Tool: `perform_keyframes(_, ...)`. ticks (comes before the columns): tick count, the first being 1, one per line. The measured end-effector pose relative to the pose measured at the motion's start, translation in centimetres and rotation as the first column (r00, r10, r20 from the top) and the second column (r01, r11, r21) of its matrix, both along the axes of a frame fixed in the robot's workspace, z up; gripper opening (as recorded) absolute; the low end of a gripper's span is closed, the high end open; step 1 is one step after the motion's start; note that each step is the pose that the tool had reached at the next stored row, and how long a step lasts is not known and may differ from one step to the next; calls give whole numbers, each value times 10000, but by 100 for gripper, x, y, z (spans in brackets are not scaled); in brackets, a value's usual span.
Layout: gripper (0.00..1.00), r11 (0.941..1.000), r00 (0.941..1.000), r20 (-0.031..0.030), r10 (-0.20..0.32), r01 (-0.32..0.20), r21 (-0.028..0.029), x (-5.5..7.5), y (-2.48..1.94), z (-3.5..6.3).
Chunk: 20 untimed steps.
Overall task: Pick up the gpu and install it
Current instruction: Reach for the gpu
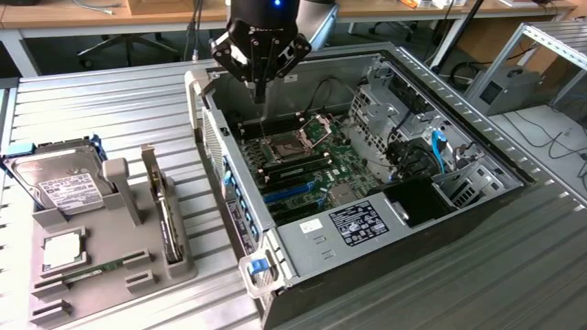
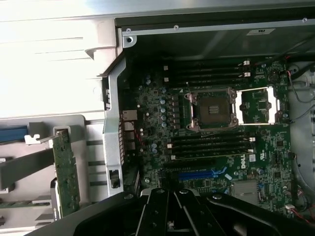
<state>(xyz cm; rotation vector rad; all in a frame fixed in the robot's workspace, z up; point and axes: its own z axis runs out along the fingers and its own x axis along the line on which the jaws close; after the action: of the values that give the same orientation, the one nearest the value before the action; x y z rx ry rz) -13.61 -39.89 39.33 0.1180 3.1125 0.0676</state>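
Observation:
The gpu (image 1: 166,214) stands on its long edge in a grey holder tray (image 1: 119,275) at the exterior view's left, a thin dark card with a silver end. Its brownish-green board face (image 2: 66,172) shows in the wrist view, beside the case wall. My gripper (image 1: 260,95) hangs above the far end of the open computer case (image 1: 303,237), well away from the gpu. Its fingers are shut with nothing between them. In the wrist view the gripper (image 2: 170,214) looks down on the motherboard (image 2: 157,123) with its blue slot (image 2: 197,173).
On the tray also sit a silver hard drive (image 1: 60,182), a square processor (image 1: 62,249) and a slim green RAM stick (image 1: 92,271). Inside the case are an open CPU socket (image 2: 211,109), drive cages (image 1: 394,103) and cables. The case's side wall (image 1: 225,172) separates tray and motherboard.

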Motion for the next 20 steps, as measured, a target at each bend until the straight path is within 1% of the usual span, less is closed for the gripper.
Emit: perform_keyframes(20,11,10000,10000,1,0,0,0,-186,0,0)
